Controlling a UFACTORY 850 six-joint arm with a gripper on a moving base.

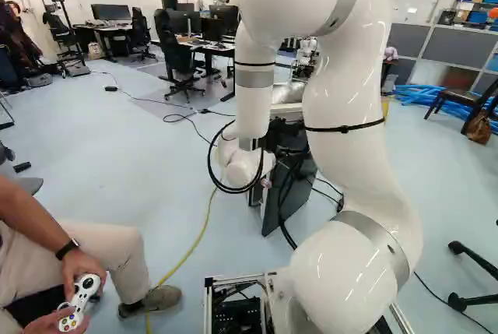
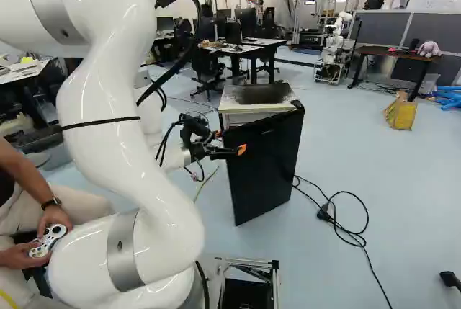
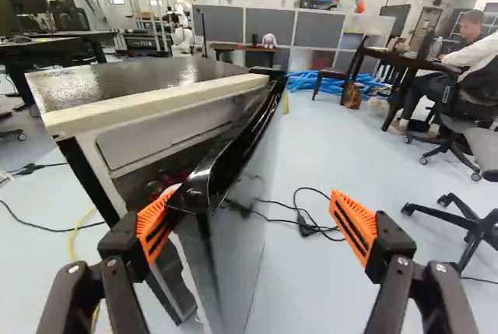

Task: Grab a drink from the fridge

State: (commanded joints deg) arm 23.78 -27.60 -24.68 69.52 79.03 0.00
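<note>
Wrist view: the gripper (image 3: 255,221) stands with its fingers wide, the ajar fridge door (image 3: 237,252) between them and one orange pad (image 3: 154,223) at the opening, against or just beside the door's edge. The drink may be among the red shapes (image 3: 167,181) in the fridge (image 3: 120,89), though too little shows to be sure. Pulling outward at a poor angle could let that pad slip off the edge, while drifting toward the cabinet could jam the inner finger or push the door shut on it.
</note>
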